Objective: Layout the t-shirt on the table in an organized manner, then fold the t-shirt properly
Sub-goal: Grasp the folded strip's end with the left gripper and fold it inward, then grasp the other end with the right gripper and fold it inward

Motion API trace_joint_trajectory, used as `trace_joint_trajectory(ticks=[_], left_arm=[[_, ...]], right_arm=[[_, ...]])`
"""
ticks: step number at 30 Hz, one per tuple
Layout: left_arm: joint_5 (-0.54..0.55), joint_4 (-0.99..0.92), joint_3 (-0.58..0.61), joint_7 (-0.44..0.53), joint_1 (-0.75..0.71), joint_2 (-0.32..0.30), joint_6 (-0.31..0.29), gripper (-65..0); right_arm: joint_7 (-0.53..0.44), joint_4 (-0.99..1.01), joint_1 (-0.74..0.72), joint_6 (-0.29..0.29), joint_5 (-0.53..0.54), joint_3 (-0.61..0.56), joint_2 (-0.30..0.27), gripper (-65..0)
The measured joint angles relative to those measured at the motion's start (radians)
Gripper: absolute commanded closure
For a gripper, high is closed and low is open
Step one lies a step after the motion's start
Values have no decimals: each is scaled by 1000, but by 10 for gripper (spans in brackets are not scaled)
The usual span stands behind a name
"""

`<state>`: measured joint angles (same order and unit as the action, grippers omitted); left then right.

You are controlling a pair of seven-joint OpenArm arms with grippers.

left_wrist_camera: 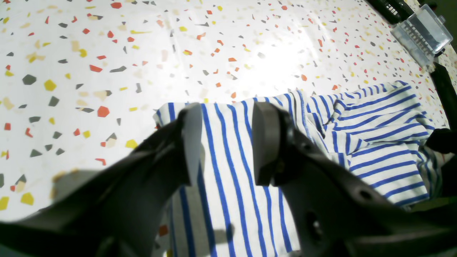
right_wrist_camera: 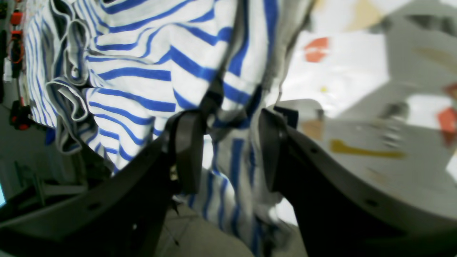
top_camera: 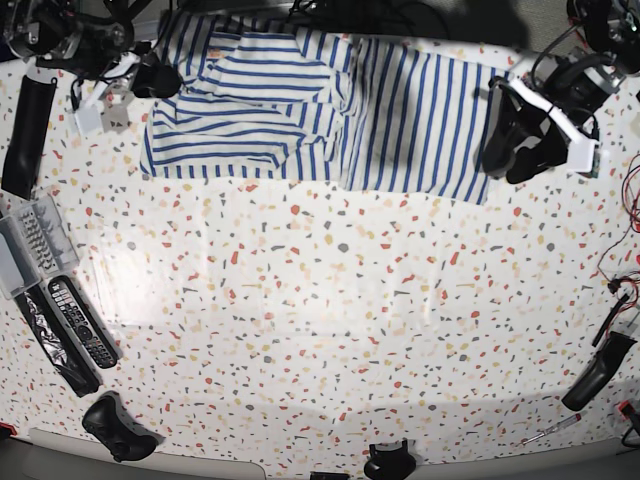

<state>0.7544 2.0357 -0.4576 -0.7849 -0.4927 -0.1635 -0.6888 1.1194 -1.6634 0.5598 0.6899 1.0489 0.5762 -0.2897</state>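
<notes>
Lying rumpled, t-shirt [top_camera: 310, 110] on table [top_camera: 320, 320]

White t-shirt [top_camera: 300, 110] with thin blue stripes, white table [top_camera: 330, 320] around it speckled with red, orange, yellow, tan and grey chips, dark grey left gripper [left_wrist_camera: 225, 142] over the striped cloth, black right gripper [right_wrist_camera: 228, 150] against blue-and-white folds

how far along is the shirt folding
Early. The white blue-striped cloth t-shirt lies on the speckled terrazzo table, partly spread but bunched at one end. The right gripper is part open over the bunched end; the left gripper is open above the other end. Flattening and all folds remain.
</notes>
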Motion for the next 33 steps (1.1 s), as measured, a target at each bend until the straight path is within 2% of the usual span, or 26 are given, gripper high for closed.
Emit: trace_joint_trajectory(ticks=[7,9,13,20,23,33], left_arm=[[0,0,0,0,0,0,0,-213],[0,0,0,0,0,0,0,-213],[-5,0,0,0,0,0,0,-213],[-45,0,0,0,0,0,0,-213],[-45,0,0,0,0,0,0,-213],[-45,0,0,0,0,0,0,-213]], right_arm=[[-19,-1,0,3,-106,-30,24,-252],[-19,0,0,3,-95,-18,24,-252],[27,1,1,2,-2,51,24,-252],[26,1,0,2,-27,154,21,-252],[26,1,0,2,-65,114,22,-252],[-19,1,0,2,-53,-91,21,-252]])
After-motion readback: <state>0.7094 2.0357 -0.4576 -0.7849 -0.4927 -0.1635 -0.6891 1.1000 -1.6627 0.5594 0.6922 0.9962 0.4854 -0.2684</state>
